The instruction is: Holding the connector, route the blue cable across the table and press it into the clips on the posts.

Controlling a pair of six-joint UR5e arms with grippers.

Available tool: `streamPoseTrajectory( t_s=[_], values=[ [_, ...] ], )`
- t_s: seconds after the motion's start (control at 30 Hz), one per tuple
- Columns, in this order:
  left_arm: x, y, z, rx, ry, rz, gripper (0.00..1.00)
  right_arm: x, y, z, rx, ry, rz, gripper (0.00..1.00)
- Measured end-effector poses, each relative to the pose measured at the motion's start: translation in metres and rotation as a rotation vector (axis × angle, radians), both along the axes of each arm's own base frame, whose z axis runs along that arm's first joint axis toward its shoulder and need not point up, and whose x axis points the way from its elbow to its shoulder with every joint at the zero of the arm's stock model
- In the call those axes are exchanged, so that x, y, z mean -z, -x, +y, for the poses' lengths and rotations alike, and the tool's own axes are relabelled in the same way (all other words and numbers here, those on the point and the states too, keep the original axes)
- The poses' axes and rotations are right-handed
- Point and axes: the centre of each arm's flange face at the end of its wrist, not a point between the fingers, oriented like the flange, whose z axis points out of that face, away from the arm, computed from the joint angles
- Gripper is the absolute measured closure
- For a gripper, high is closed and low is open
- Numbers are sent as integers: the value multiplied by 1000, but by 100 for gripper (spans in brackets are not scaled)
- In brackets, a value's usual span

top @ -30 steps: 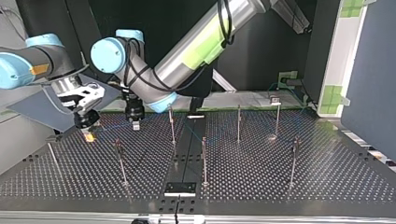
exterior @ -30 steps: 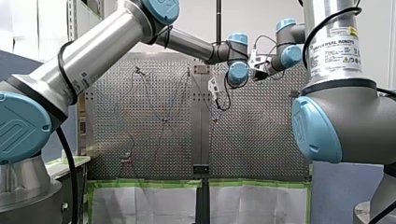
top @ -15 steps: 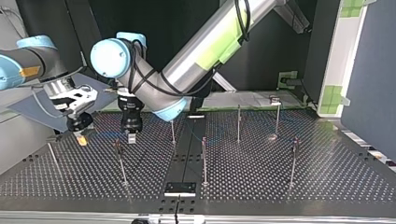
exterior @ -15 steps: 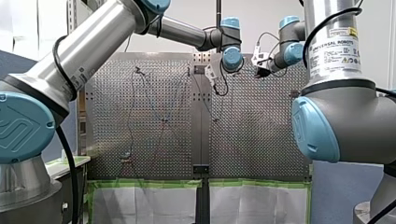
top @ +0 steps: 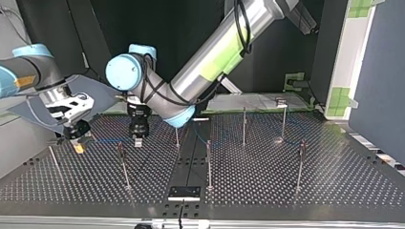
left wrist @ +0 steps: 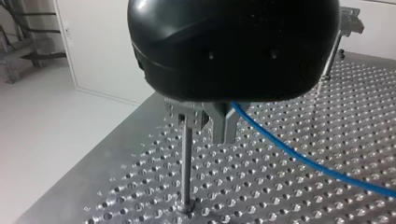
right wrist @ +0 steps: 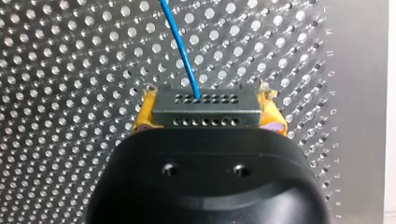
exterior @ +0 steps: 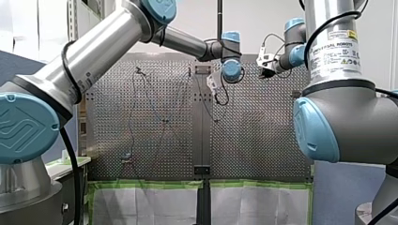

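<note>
In the right wrist view my right gripper (right wrist: pixel 208 112) is shut on the grey connector (right wrist: pixel 205 111), clamped between yellow pads (right wrist: pixel 142 119). The blue cable (right wrist: pixel 180 42) leaves the connector and runs over the perforated table. In the left wrist view my left gripper (left wrist: pixel 223 133) has its metal fingers shut on the blue cable (left wrist: pixel 299 158), right beside a thin post (left wrist: pixel 187 163). In the top view my right gripper (top: pixel 78 147) hangs at the left, my left gripper (top: pixel 138 141) to its right, with the cable (top: pixel 107 140) stretched faintly between them.
Several thin posts stand on the table (top: pixel 267 186), among them one near my left gripper (top: pixel 123 164), one at the middle (top: pixel 208 164) and one at the right (top: pixel 300 164). A small black plate (top: pixel 184 192) lies at the near edge. The table's side edge is close behind the post by my left gripper.
In the top view my right gripper has moved left and nearer the camera with the connector. My left gripper has come up and nearer beside the post.
</note>
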Motion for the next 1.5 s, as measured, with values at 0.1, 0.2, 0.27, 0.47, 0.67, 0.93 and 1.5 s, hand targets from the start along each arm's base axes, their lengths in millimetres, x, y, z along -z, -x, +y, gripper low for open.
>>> streamPoseTrajectory(
  t_s=[0.1, 0.2, 0.27, 0.47, 0.67, 0.93, 1.5],
  values=[
    [-1, -8, 2, 10, 11, -15, 98, -2, 1, -3, -2, 5, 0, 100],
    [-1, -13, 6, 6, 14, -18, 98, -3, 1, -4, -3, 8, 0, 100],
    [0, -12, 6, 2, 11, -14, 98, -6, 0, -5, -8, 15, -1, 100],
    [2, -3, 4, -12, 1, 8, 98, -16, -1, -6, -18, 29, 1, 100],
    [9, 7, 3, -25, -35, 44, 98, -17, -4, -3, -22, 21, 4, 100],
    [11, 26, -5, -16, -67, 70, 98, -15, -5, 0, -26, 8, 9, 100],
    [-13, 5, 5, -7, -24, -2, 98, -17, -5, -1, -35, 22, 15, 100]
  ],
)
